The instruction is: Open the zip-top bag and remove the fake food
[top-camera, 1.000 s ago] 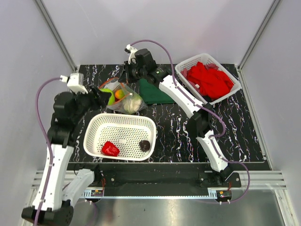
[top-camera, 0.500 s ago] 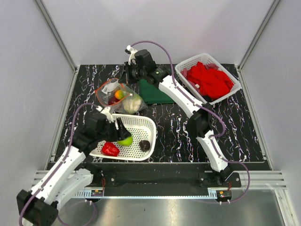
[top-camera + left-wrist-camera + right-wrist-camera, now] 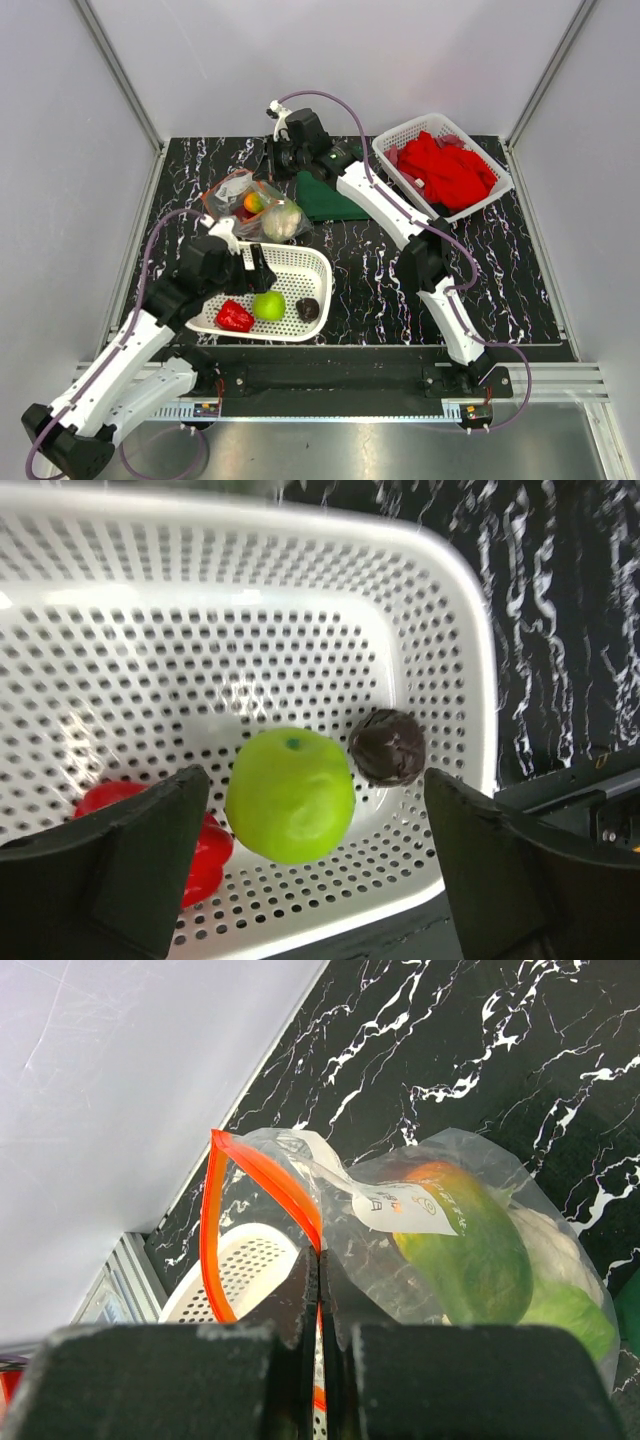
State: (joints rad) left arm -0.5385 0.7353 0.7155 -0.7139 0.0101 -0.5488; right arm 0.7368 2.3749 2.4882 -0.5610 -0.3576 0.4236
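Observation:
The clear zip-top bag (image 3: 258,207) lies at the back left with its red-orange zip strip (image 3: 262,1175) open in a loop. My right gripper (image 3: 320,1260) is shut on that strip and holds the mouth up. The orange-green mango (image 3: 472,1240) and white-green cauliflower (image 3: 283,220) are inside the bag. My left gripper (image 3: 305,800) is open above the white basket (image 3: 310,262). Below it in the basket lie the green apple (image 3: 290,795), red pepper (image 3: 190,830) and small dark piece (image 3: 388,747); all three also show in the top view: apple (image 3: 267,305), pepper (image 3: 234,317), dark piece (image 3: 308,309).
A folded green cloth (image 3: 328,199) lies right of the bag. A second white basket (image 3: 400,135) with red cloths (image 3: 446,168) stands at the back right. Grey walls close the table on three sides.
My left gripper carried the green apple from the bag to the white basket and let it go. The apple now lies in the basket. My right gripper kept its hold on the bag.

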